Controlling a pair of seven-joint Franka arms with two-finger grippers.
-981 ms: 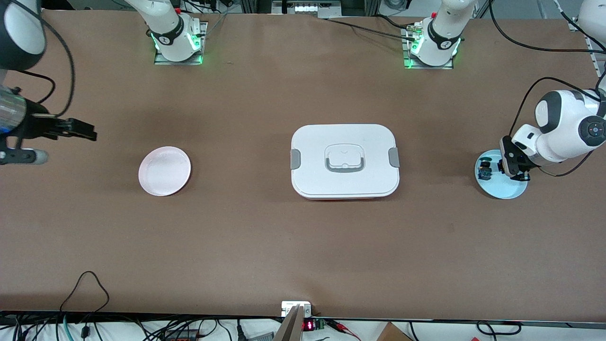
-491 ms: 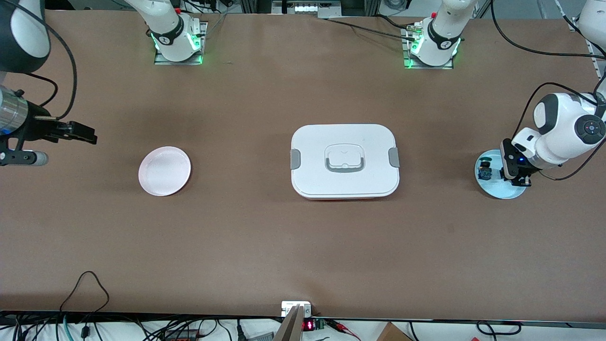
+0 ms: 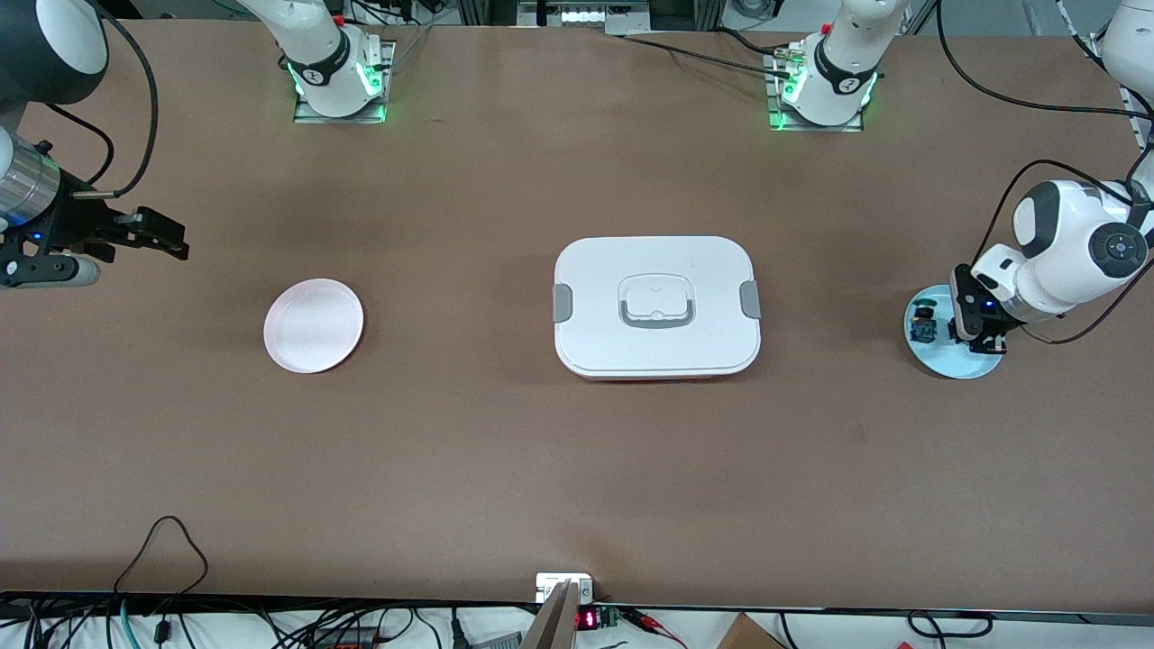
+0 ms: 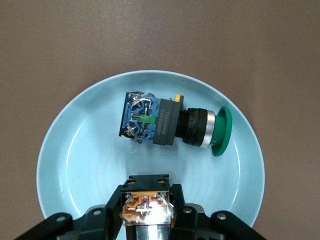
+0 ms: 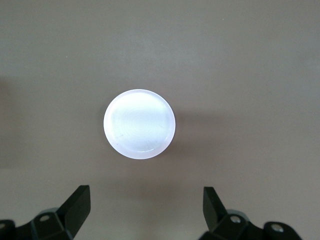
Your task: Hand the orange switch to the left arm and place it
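My left gripper [image 4: 147, 210] is shut on the orange switch [image 4: 146, 209], whose tan, metallic contact end shows between the jaws; its orange face is hidden. In the front view the left gripper [image 3: 983, 341] is over the pale blue plate [image 3: 969, 362] at the left arm's end of the table. The green-capped switch [image 4: 170, 124] lies on its side on that plate [image 4: 75, 150]. The white box [image 3: 656, 306] sits mid-table. My right gripper [image 3: 167, 239] is open with nothing in it, over the table near the white plate [image 3: 314, 324].
In the right wrist view the white plate [image 5: 139, 124] holds nothing and lies ahead of the open fingers [image 5: 77, 206]. Cables run along the table's near edge [image 3: 162, 541]. Bare brown table lies between the box and each plate.
The left wrist has shifted slightly over the blue plate, still shut on the switch. The right gripper has drifted a little toward the robots' bases, still open.
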